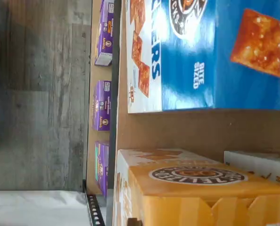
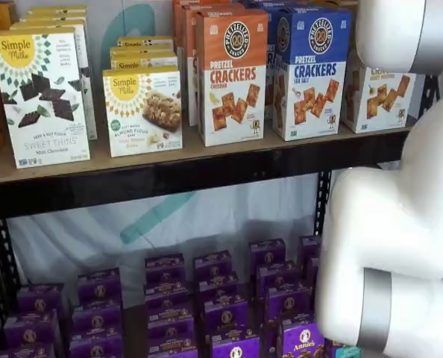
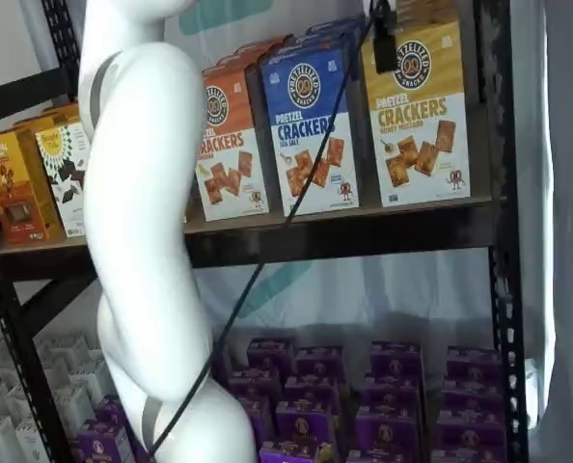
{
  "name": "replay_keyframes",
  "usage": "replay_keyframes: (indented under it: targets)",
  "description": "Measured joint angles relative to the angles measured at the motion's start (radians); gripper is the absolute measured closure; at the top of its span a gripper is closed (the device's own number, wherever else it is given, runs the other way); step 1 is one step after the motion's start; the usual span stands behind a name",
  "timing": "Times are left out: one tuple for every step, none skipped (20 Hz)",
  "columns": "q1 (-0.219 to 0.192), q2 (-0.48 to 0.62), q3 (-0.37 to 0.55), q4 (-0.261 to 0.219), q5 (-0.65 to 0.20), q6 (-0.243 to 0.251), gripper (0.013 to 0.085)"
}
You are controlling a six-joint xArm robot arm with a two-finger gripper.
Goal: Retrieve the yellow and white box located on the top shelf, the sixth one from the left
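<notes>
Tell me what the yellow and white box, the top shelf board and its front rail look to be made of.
The yellow and white box: printed paperboard, it seems, with crisp folded edges and a slight sheen. The top shelf board: brown, matte, probably wood or fibreboard; no grain is clear enough to say which. Its front rail: black, likely painted metal, with a smooth, dull finish.

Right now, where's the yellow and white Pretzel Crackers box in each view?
Wrist view: the yellow and white box fills the near foreground, logo end toward the camera, across a bare gap from the blue Pretzel Crackers box.
Shelf view: far right on the top shelf, mostly hidden by the arm.
Shelf view: rightmost carton, black gripper fingers at its top.
Shared landmark: the blue box beside it.
</notes>
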Motion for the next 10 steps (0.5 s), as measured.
replay_keyframes:
  targets:
    - [0.0, 0.0, -0.001, 0.0, 0.001, 0.0, 0.033]
    - [-0.001, 0.0, -0.002, 0.0, 0.002, 0.0, 0.033]
    - [-0.002, 0.0, -0.003, 0.003, 0.003, 0.0, 0.033]
    - [-0.003, -0.001, -0.004, 0.004, 0.004, -0.001, 0.033]
    - [-0.005, -0.001, -0.006, 0.006, 0.006, -0.002, 0.033]
    - [-0.006, -0.001, -0.008, 0.006, 0.008, -0.003, 0.033]
    - [-0.008, -0.001, -0.01, 0.007, 0.01, -0.004, 0.033]
    - [-0.009, -0.001, -0.01, 0.007, 0.01, -0.005, 0.033]
    - [-0.01, -0.002, -0.01, 0.007, 0.011, -0.006, 0.033]
    - [-0.012, -0.002, -0.011, 0.007, 0.012, -0.008, 0.033]
